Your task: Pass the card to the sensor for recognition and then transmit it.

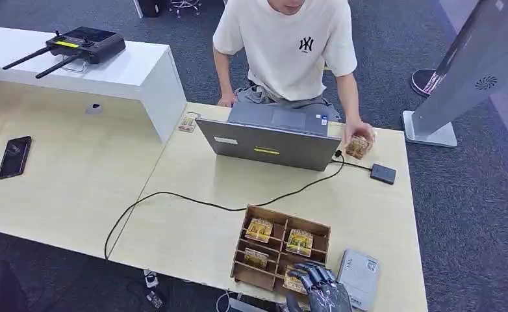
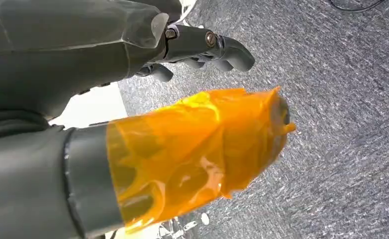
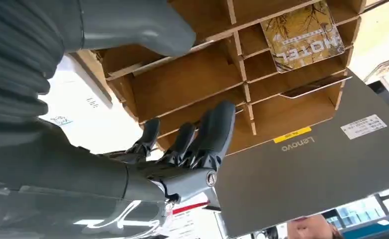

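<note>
**My right hand at the near edge of the card box**

My right hand sits at the near edge of the counter, over the near right corner of the wooden box. My fingers there are slightly curled and apart, their tips against the box's dividers, and I see nothing clamped between them. A card lies in the compartment just beside that hand, partly under it. Three more cards rest in other compartments: one at the far left, one at the far right, and one below the left one. From my right wrist, one card with "HOTEL" printed on it shows in a far compartment.

Just right of the box, touching my hand's side of the counter edge, is a grey device. A small dark sensor lies well beyond the box near the right edge, wired to the laptop. A black cable runs from the laptop across the counter and off the near edge.

A person sits behind the laptop, one hand resting on a stack of cards just beside it.

My left hand hangs over the grey carpet, its fingers curled loosely with nothing in them; its thumb is wrapped in orange tape.
</note>
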Motion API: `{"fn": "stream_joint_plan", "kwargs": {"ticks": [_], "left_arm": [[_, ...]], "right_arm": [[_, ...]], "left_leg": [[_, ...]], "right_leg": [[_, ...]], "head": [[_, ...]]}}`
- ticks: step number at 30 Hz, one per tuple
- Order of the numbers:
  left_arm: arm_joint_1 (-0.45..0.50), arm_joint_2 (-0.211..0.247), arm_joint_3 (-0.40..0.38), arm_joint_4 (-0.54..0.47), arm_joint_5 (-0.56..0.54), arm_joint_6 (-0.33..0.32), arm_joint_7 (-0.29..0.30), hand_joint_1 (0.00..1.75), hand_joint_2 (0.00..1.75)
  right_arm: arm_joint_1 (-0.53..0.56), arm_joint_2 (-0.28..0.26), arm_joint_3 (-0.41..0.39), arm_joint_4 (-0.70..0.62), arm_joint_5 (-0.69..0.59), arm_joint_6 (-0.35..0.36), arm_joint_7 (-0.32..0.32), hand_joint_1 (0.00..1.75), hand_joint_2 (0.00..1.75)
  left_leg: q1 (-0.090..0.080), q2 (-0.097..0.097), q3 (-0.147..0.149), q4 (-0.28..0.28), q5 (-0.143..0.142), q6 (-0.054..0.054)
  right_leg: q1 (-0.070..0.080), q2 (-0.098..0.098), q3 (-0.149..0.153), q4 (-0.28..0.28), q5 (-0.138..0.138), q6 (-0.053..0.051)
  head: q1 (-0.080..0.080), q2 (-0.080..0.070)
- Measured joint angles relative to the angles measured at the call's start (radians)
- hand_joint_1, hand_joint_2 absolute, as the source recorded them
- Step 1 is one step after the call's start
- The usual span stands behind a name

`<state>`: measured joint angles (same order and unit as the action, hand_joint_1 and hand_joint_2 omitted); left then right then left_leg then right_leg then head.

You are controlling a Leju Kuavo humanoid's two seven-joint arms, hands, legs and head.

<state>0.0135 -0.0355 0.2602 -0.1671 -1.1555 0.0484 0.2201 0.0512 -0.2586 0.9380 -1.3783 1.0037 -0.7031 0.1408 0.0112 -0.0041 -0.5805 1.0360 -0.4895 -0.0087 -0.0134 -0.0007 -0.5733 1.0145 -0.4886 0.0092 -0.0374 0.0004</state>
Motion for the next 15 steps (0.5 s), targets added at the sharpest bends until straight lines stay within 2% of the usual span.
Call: {"fn": "stream_joint_plan", "kwargs": {"ticks": [4, 15], "left_arm": [[0.0, 0.0, 0.0, 0.0, 0.0, 0.0, 0.0, 0.0, 0.0], [0.0, 0.0, 0.0, 0.0, -0.003, 0.0, 0.0, 0.0, 0.0]], "right_arm": [[-0.001, 0.0, 0.002, 0.012, 0.003, 0.0, 0.013, 0.84, 1.75], [0.001, 0.0, 0.002, 0.028, 0.029, 0.0, 0.033, 0.77, 1.75]], "left_leg": [[0.0, 0.0, 0.0, 0.0, 0.0, 0.0], [0.0, 0.0, 0.0, 0.0, 0.0, 0.0]], "right_leg": [[0.0, 0.0, 0.0, 0.0, 0.0, 0.0], [0.0, 0.0, 0.0, 0.0, 0.0, 0.0]], "head": [[0.0, 0.0], [0.0, 0.0]]}}
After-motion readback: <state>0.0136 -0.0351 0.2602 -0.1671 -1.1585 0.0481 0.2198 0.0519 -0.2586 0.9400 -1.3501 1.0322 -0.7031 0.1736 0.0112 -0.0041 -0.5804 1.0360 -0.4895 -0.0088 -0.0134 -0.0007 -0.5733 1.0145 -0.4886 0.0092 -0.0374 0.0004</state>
